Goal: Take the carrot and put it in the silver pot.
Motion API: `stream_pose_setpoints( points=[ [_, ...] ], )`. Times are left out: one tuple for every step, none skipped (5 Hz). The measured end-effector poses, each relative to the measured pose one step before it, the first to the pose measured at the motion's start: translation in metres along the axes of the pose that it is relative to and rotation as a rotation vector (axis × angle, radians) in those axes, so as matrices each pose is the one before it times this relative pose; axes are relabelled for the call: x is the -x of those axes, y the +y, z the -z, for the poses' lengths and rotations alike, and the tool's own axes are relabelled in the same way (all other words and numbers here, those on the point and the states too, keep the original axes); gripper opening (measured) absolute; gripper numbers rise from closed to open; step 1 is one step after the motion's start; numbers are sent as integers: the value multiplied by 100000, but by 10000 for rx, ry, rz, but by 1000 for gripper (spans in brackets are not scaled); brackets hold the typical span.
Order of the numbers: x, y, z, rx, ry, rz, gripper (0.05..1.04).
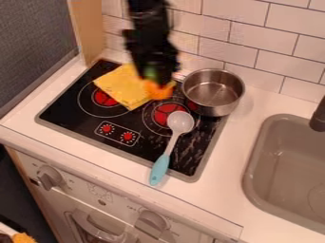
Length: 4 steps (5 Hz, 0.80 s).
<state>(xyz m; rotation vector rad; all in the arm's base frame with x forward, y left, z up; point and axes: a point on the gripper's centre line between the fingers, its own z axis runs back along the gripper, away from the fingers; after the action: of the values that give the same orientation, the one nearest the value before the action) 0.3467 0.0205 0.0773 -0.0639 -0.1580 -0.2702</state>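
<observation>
- Nearest, the oven front (101, 190) with its knobs.
- A blue-handled spoon (170, 152) lies across the stove (82, 127).
- The arm (147, 19) drops steeply from the top edge, gripper (154, 79) pointing down, holding the carrot (158, 90) over the yellow cloth's (122, 88) edge, beside the silver pot (213, 107).

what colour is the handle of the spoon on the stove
The spoon's handle is light blue, leaning to turquoise, seen in the camera view.

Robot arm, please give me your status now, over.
Tool over stove, beside yellow cloth; grip unclear. Carrot at its tip, outside silver pot. Spoon on stove, not between carrot and pot.
</observation>
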Motion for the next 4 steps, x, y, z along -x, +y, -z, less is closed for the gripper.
stream_pose_setpoints(
  points=[
    [-3973, -2488, 859, 295, -111, 689, 607],
    [-2399, -528, 500, 41, -154, 514, 607],
    [-514, 226, 1369, 8, 413, 15, 607],
    [328, 156, 876, -11, 271, 7, 607]
  ],
)
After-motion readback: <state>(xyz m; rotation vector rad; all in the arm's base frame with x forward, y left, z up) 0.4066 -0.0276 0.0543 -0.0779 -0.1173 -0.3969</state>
